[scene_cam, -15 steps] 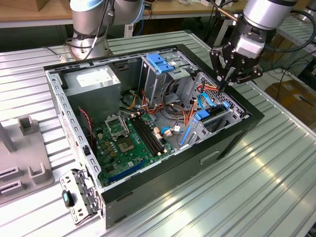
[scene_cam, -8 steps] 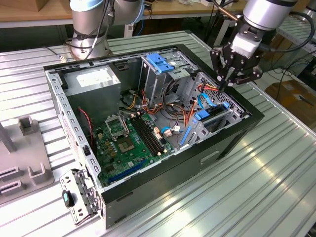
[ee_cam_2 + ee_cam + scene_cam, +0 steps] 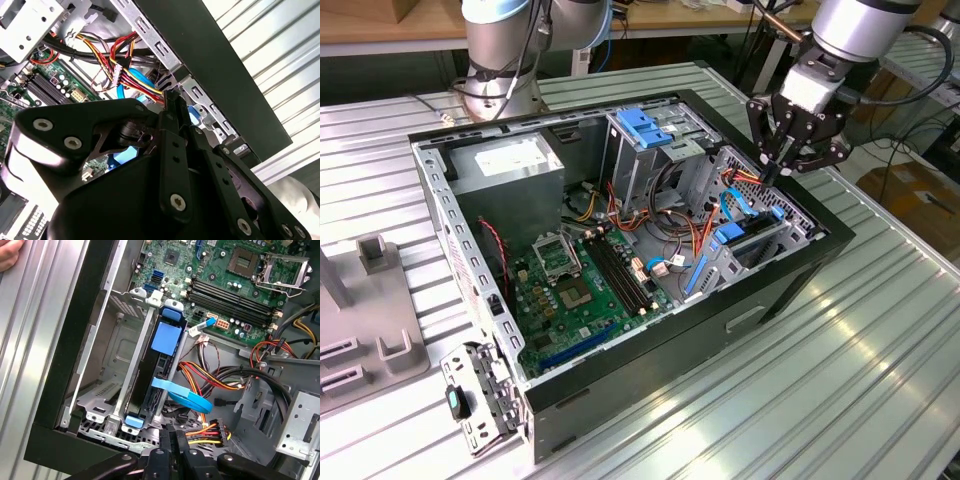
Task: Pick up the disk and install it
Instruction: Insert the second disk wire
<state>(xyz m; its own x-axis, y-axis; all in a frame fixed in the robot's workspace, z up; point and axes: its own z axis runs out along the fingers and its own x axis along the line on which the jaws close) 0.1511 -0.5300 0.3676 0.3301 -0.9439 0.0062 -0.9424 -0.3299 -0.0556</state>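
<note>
1. Hangs over the drive-bay corner of the open black desktop computer case [image 3: 800,270], on the exterior view's right: black two-fingered gripper [image 3: 772,172], fingers closed on the end of some power wires.
2. Sits edge-up inside the grey metal drive cage [image 3: 107,355], a gap away from the case's black side wall: flat dark disk with blue plastic side rails [image 3: 149,382], blue tab uppermost, apart from the gripper.
3. Reaches down to the bundle of red, yellow and black power wires with its white connector [image 3: 216,430]; fingertips closed on the end of the wires in both wrist views.
4. Curls loose across the foot of the cage: light-blue flat data cable [image 3: 186,396], far end hidden.
5. Lies beyond the cage on the case floor: green motherboard [image 3: 570,290].
6. Rests on a ribbed aluminium surface [image 3: 840,380].
7. Judged from this: pick-up and carry done, disk lodged in its bay; full seating and cabling not confirmed, so the installing looks nearly but not certainly finished.
</note>
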